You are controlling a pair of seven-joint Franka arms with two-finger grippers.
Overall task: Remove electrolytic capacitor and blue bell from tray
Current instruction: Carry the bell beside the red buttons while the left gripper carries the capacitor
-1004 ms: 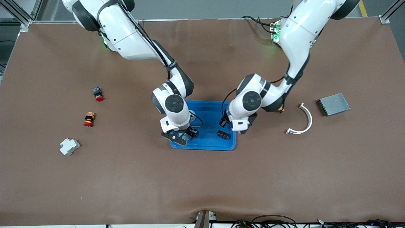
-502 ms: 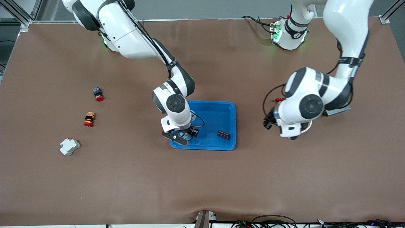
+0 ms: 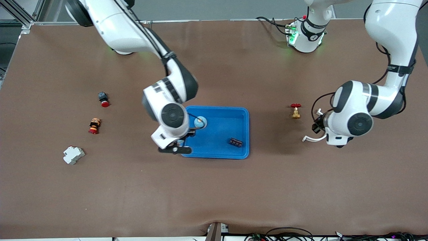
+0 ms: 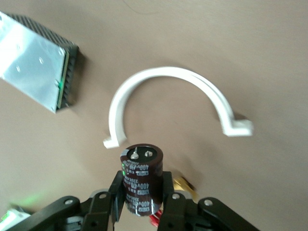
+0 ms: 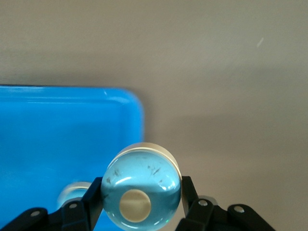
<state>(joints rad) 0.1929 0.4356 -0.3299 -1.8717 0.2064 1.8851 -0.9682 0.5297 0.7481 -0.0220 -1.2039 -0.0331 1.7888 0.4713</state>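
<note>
electrolytic capacitor (image 4: 141, 180), clamped in the left gripper (image 4: 142, 204), hangs over bare table near a white curved bracket (image 4: 168, 98); the right gripper (image 5: 139, 207) grips the blue bell (image 5: 142, 187) over the tray (image 3: 219, 150) edge. neither is set down yet.

grey plate (image 4: 33, 60) cut off, fingers (image 5: 190, 195) cropped

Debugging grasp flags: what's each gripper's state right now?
Left gripper: shut on the dark cylindrical electrolytic capacitor, over the table.
Right gripper: shut on the round pale-blue bell, over the bright-blue plastic tray's rim.
</note>
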